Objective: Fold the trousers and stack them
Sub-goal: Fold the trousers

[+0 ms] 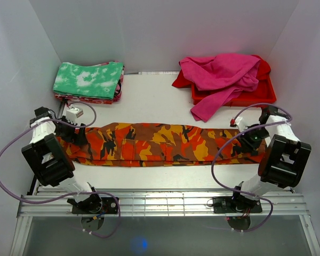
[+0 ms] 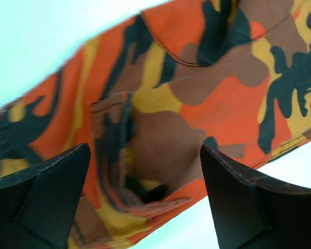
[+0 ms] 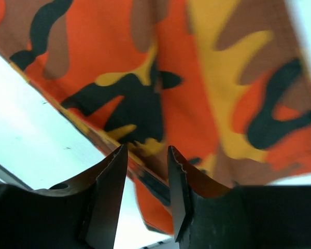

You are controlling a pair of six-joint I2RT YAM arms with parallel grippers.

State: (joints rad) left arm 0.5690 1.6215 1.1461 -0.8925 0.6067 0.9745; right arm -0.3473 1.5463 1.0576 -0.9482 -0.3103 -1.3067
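Black fingers of the left gripper [image 2: 145, 153] stand wide apart over one end of the orange, red, yellow and brown camouflage cloth trousers [image 1: 160, 143]. They lie flat, long axis crosswise between both arms. The right gripper [image 3: 145, 153] is narrowed at the opposite hem, though I cannot tell whether it holds the cloth. White table [image 1: 149, 101] shows beyond.

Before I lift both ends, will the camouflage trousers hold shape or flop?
Probably flop: the trousers lie flat with soft creases, so the middle would likely sag. Likely light, being thin cloth. The woven surface seems unlikely to slip.
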